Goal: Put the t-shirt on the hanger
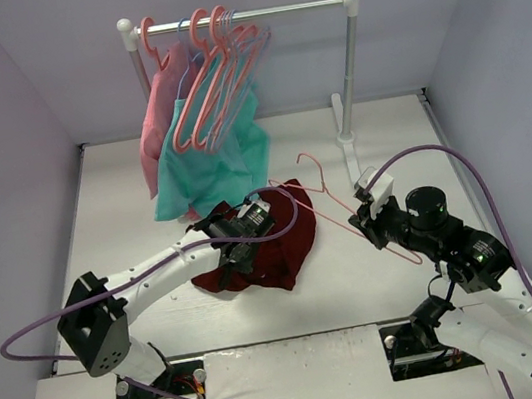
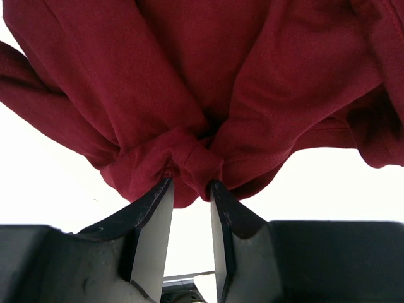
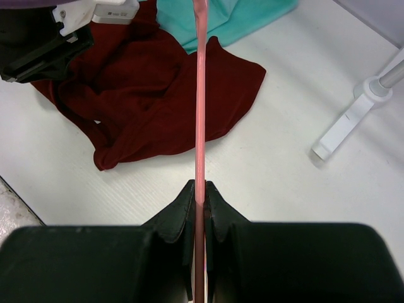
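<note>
The dark maroon t-shirt (image 1: 288, 242) lies crumpled on the table in the middle. My left gripper (image 1: 243, 233) is over its left part and is closing on a bunched fold of it (image 2: 189, 183); the cloth (image 2: 252, 76) fills the left wrist view. My right gripper (image 1: 368, 219) is shut on the thin salmon-pink hanger (image 1: 317, 191), whose hook points to the back and whose left end reaches over the t-shirt. In the right wrist view the hanger's bar (image 3: 201, 95) runs straight out from the closed jaws (image 3: 199, 192) over the t-shirt (image 3: 158, 101).
A clothes rack (image 1: 237, 17) stands at the back with several pink hangers (image 1: 210, 67), a pink garment (image 1: 160, 115) and a teal garment (image 1: 210, 163). Its right post foot (image 1: 348, 141) stands near my right gripper, and shows in the right wrist view (image 3: 344, 123). Walls close in both sides.
</note>
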`<state>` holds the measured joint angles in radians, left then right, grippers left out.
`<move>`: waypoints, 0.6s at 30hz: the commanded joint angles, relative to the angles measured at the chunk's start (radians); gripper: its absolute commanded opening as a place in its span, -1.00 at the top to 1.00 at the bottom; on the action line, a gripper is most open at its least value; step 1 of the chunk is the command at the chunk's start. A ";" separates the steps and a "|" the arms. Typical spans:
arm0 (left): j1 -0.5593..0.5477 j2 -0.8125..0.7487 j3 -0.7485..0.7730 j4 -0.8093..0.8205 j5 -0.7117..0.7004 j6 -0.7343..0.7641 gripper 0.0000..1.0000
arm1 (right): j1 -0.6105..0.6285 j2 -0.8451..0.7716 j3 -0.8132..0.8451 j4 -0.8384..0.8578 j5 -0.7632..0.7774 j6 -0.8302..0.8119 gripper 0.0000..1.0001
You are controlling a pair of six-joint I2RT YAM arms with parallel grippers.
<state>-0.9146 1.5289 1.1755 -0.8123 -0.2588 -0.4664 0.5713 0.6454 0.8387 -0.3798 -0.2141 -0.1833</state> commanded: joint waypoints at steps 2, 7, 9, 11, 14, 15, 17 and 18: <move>0.003 0.014 0.036 -0.007 -0.014 0.018 0.49 | 0.009 0.014 0.016 0.058 0.013 0.010 1.00; 0.005 0.038 0.041 -0.005 -0.023 0.011 0.50 | 0.009 0.013 0.019 0.058 0.018 0.009 1.00; 0.006 0.047 0.046 -0.005 -0.036 0.012 0.50 | 0.009 0.013 0.020 0.058 0.016 0.008 1.00; 0.012 0.051 0.049 -0.004 -0.043 0.010 0.55 | 0.009 0.013 0.019 0.057 0.015 0.009 1.00; 0.018 0.057 0.053 -0.005 -0.059 0.009 0.70 | 0.009 0.013 0.017 0.056 0.015 0.010 1.00; 0.023 0.056 0.053 -0.005 -0.066 0.009 0.75 | 0.009 0.013 0.017 0.058 0.015 0.010 1.00; 0.029 0.053 0.060 -0.005 -0.066 0.014 0.97 | 0.009 0.014 0.017 0.058 0.006 0.009 1.00; 0.029 0.050 0.065 -0.007 -0.066 0.019 1.00 | 0.009 0.011 0.019 0.058 -0.001 0.007 1.00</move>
<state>-0.9002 1.6009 1.1779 -0.8122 -0.2874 -0.4563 0.5713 0.6460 0.8387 -0.3798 -0.2129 -0.1829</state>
